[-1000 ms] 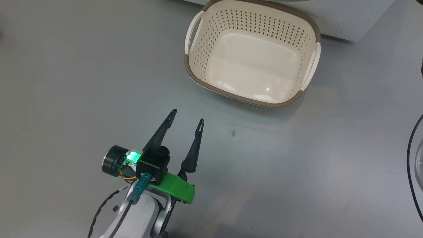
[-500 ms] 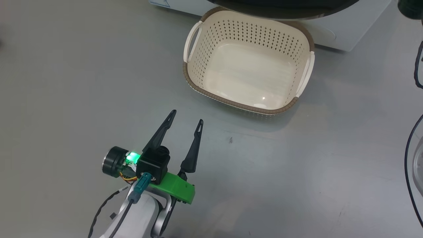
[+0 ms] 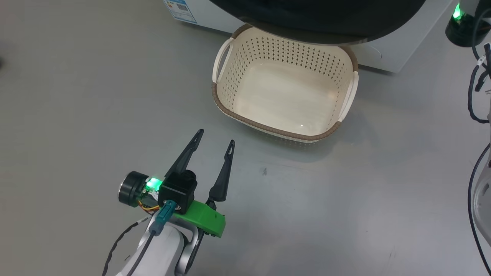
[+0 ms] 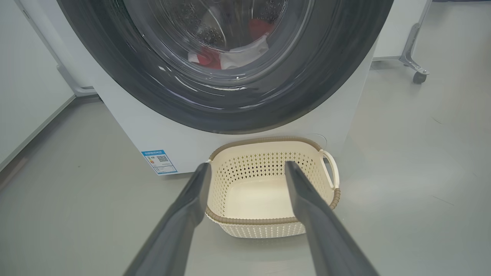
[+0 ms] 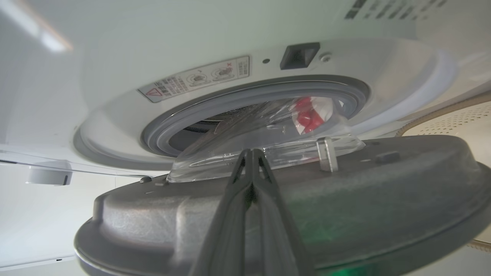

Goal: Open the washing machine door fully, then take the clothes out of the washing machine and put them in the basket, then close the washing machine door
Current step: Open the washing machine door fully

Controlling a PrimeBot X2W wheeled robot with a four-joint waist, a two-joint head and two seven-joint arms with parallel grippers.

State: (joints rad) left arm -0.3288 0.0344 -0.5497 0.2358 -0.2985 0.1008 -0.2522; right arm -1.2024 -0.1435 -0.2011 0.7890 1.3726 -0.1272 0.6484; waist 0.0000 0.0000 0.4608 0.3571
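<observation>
Your head camera has tipped up over the last second. The basket [image 3: 291, 53] has slid down the picture and the door [image 3: 318, 19] has come in along the top edge. That is the camera's move. The basket sits where it did, on the floor [image 3: 76, 96] just in front of the washer [image 4: 145, 130] and under the door's lower curve. Your left gripper [image 3: 215, 138] keeps its place low in that view, fingers spread wide and holding nothing, pointed at the basket but well short of it.

Your right gripper [image 5: 250, 153] has its fingers pressed together with nothing between them. The tips are up against the door's inner face, below the glass bowl, though you can't tell whether they touch. The door stands part open there, so I judge you are on the first step, swinging it wide. The clothes [image 4: 230, 57] lie in the drum [image 4: 191, 23] and the basket is empty.

The door frame is glossy black and mirror-smooth, so it will likely be slippery under thin fingertips. Its centre is clear bulging glass and its inner face is matte grey plastic. A grey rubber ring [image 5: 161, 130] lines the opening. The drum is perforated steel. The clothes are soft and crumpled, red and white. The basket is cream plastic with diamond holes, a brown woven-look rim and white handles
</observation>
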